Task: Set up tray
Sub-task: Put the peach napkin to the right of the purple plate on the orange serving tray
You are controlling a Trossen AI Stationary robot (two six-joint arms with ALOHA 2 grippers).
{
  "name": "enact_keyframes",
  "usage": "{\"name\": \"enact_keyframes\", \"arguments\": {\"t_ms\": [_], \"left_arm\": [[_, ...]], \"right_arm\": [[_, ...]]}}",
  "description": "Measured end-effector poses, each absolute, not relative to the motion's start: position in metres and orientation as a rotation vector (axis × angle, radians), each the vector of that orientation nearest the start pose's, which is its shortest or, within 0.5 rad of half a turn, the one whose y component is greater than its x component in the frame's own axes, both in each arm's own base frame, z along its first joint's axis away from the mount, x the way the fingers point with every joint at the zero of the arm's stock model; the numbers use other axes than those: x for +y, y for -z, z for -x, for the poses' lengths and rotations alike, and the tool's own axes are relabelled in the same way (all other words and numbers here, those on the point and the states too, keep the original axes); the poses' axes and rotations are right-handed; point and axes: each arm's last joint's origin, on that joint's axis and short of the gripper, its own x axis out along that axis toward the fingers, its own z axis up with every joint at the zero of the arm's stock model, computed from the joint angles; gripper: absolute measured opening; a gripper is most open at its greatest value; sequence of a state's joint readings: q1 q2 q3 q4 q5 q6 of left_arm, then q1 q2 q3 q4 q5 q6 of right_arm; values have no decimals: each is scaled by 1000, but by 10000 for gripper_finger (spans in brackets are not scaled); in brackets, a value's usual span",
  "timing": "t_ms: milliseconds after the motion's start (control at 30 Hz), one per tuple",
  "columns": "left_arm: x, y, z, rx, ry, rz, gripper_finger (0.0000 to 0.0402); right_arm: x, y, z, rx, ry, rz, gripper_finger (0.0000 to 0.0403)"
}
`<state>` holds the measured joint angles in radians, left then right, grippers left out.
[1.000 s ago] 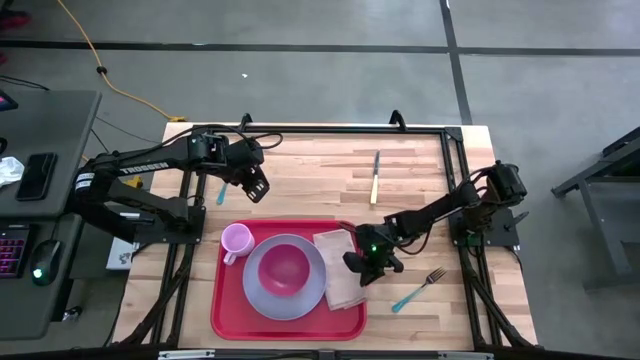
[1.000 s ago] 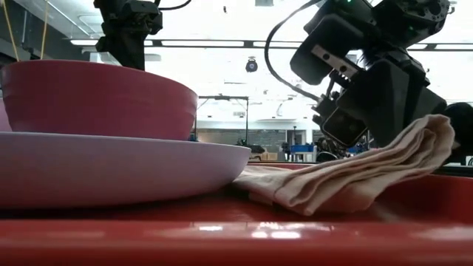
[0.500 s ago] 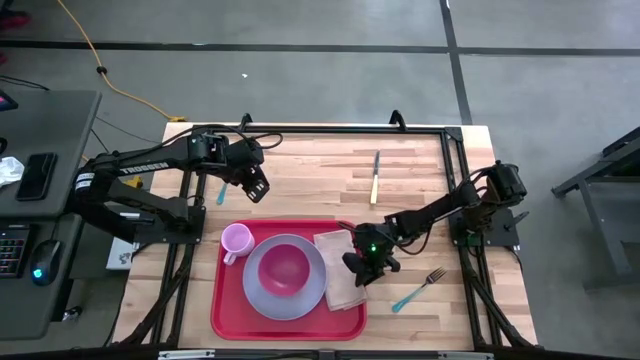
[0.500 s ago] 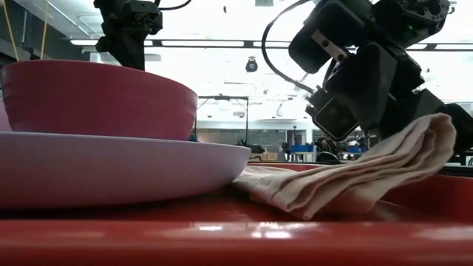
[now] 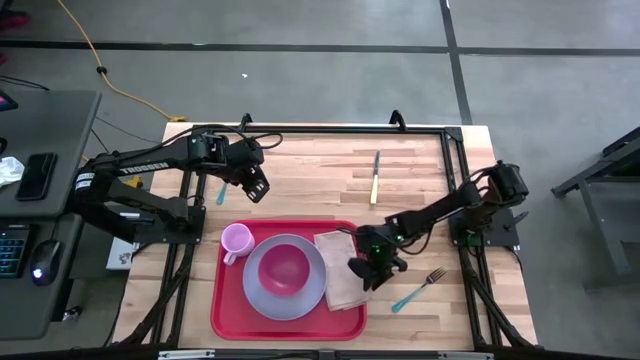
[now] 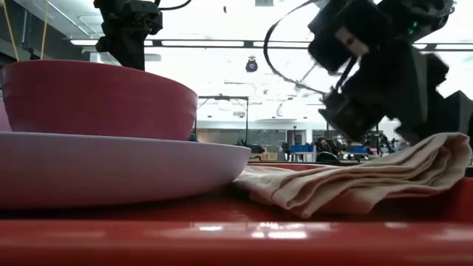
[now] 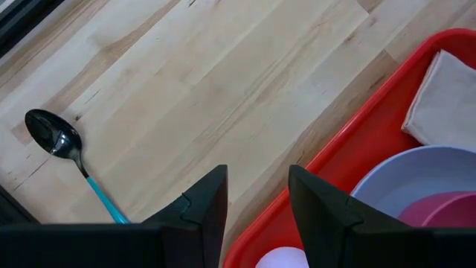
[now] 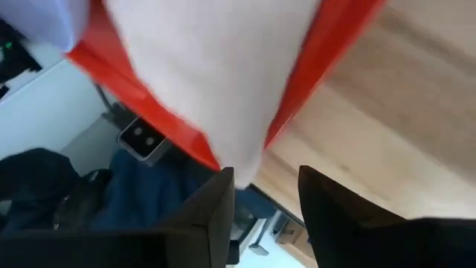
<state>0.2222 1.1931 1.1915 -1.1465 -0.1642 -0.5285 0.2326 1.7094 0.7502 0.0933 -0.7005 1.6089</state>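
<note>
The tray [image 5: 290,322] sits at the near middle of the table, already carrying a plate [image 5: 262,298] with a bowl [image 5: 284,270] on it, a small pink cup [image 5: 236,240] at its left corner and a folded napkin [image 5: 338,272] along its right side. My right gripper [image 5: 366,274] hangs just over the tray's right rim, beside the napkin's outer edge, with its fingers parted and nothing between them; the low view shows the cloth lying on its own, draped up against the rim. My left gripper [image 5: 257,188] waits over bare wood behind the tray, fingers apart and empty. I judge the napkin step to be at the letting-go stage, so doing it well means lifting my right fingers straight up and clear before swinging away, so that I do not snag a fold and drag the cloth off the rim. The cutlery is not yet on the tray: a fork [image 5: 418,288] lies just right of it, a knife [image 5: 375,178] farther back, and a spoon [image 7: 65,158] near my left arm. The fork is nearest my right gripper, and I would approach it from above, across its handle.
</note>
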Motion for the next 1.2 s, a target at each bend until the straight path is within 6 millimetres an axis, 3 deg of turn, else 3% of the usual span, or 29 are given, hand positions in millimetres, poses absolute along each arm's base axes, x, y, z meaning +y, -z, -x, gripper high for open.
{"name": "enact_keyframes", "arguments": {"t_ms": [300,533,900,1067,1200], "left_arm": [[50,-321,-201,1041,-628,505,175],[49,-320,-201,1046,-603,523,175],[48,-320,-202,1054,-567,548,175],[48,-320,-202,1054,-566,549,175],[48,-320,-202,1054,-567,550,175]], "right_arm": [[102,-179,-281,1101,-91,-1369,129],[113,-195,-284,871,-241,-1171,129],[115,-184,-290,866,-278,-1028,129],[126,-189,-315,889,-373,-909,129],[133,-192,-333,1053,-381,-751,129]]}}
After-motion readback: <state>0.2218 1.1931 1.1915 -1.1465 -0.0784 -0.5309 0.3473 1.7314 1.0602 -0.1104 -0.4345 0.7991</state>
